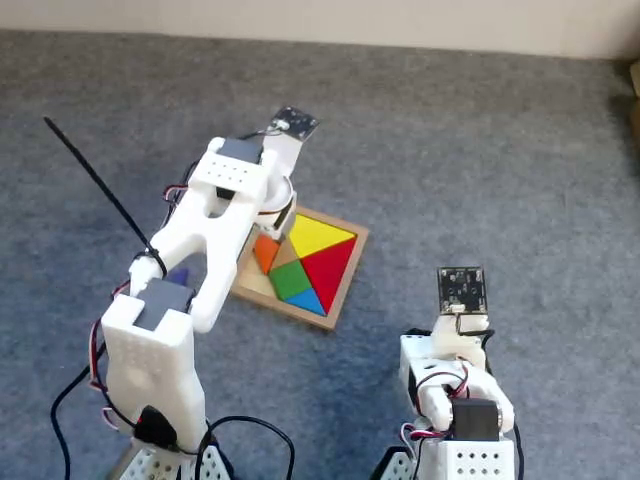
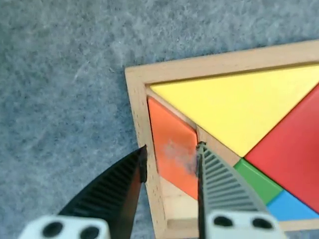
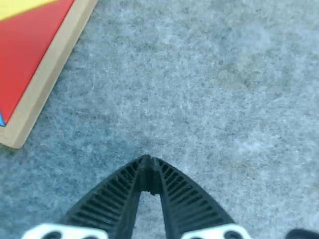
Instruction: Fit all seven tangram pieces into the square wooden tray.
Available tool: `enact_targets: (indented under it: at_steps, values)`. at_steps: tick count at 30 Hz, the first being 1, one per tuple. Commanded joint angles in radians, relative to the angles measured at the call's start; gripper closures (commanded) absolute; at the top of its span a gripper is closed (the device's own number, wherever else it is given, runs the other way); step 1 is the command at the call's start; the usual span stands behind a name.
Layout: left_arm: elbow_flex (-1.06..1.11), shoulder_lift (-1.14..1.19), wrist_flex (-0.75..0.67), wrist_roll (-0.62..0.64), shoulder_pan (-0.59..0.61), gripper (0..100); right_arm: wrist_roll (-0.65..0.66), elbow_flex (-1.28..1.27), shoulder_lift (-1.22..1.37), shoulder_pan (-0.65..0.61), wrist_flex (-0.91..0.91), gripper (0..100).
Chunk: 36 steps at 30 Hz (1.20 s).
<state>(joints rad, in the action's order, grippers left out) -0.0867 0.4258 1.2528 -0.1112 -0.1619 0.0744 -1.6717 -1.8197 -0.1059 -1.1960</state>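
The square wooden tray (image 1: 343,284) lies on the grey carpet at the centre. A yellow triangle (image 1: 316,236), a red triangle (image 1: 330,266), a green piece (image 1: 290,279) and a blue piece (image 1: 306,300) lie flat in it. The orange piece (image 2: 172,149) lies flat along the tray's wall (image 2: 137,109), beside the yellow triangle (image 2: 234,107). My left gripper (image 2: 171,154) is part open over the orange piece, one finger on each side. My right gripper (image 3: 149,173) is shut with nothing in it, low over bare carpet off the tray's corner (image 3: 20,132).
A small purple shape (image 1: 180,272) shows on the carpet beside the left arm, mostly hidden. A thin black rod (image 1: 95,180) slants out behind that arm. Bare wood (image 2: 177,204) shows in the tray below the orange piece. Open carpet lies right of the tray.
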Motion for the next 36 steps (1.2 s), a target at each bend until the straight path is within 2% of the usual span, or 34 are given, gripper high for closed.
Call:
enact_targets:
  at_steps: [1,12,20,27,36]
  values:
    - [-0.053,-0.018,0.009,0.006,0.005,83,-0.003,-0.11,-0.005,0.012,0.002,99.3]
    - [0.051,-0.091,0.002,-0.003,0.024,84,-0.003,-0.11,-0.005,0.012,0.002,99.3]
    - [0.142,-0.09,-0.144,-0.003,0.07,83,-0.003,-0.11,-0.005,0.012,0.002,99.3]
    - [0.147,-0.09,-0.218,0.002,0.064,83,-0.003,-0.11,-0.005,0.012,0.002,99.3]
    - [0.137,-0.104,-0.218,0.003,0.065,84,-0.003,-0.11,-0.005,0.012,0.002,99.3]
